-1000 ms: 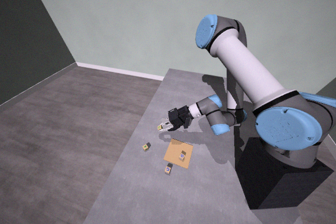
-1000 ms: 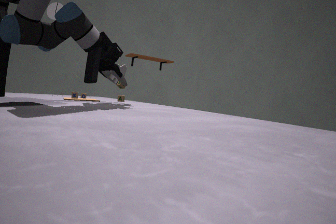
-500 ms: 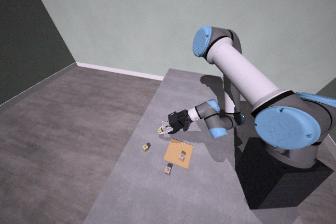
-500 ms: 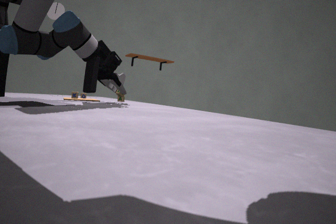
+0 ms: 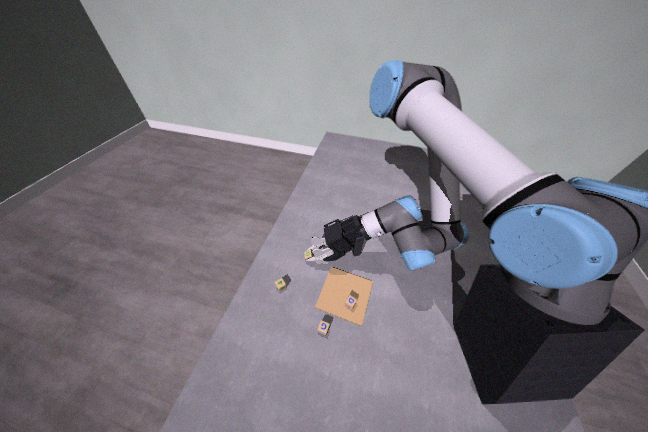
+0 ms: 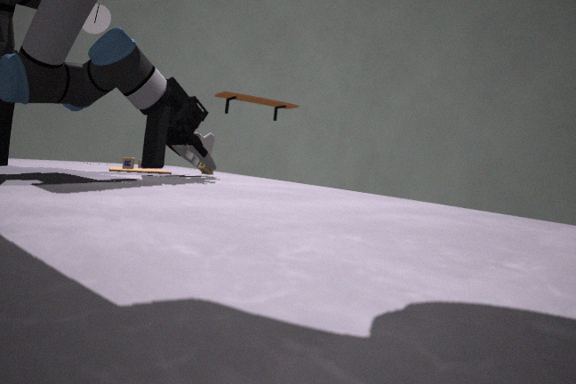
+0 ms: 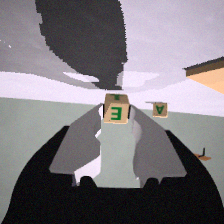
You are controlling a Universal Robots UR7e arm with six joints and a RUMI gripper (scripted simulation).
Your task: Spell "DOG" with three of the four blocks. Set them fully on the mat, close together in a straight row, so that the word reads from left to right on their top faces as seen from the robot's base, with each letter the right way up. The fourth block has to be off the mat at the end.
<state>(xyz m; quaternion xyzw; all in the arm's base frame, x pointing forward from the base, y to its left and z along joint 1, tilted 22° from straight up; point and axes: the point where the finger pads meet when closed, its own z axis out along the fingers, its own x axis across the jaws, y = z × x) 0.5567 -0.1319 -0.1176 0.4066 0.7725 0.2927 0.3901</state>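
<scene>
My gripper (image 5: 311,253) (image 6: 206,168) (image 7: 115,105) is shut on a wooden block (image 5: 307,253) (image 6: 204,171) (image 7: 116,114) with green letters. An E shows on one of its faces in the wrist view. The gripper is tilted and holds it low, beyond the mat's far corner. The mat (image 5: 335,290) (image 6: 116,170) bears one block (image 5: 351,301) (image 6: 128,163) with a blue D or O on top and an R on one side. A block with a blue G on top (image 5: 323,326) lies just off the mat. A green-lettered block (image 5: 280,283) (image 7: 160,109) with an A on a side lies off the mat, nearer the table's far edge.
The grey table (image 5: 264,366) (image 6: 298,252) runs under everything, with its long far edge beyond the green-lettered block. The robot's dark pedestal (image 5: 528,346) stands on the right. A wall shelf (image 6: 256,100) hangs in the background.
</scene>
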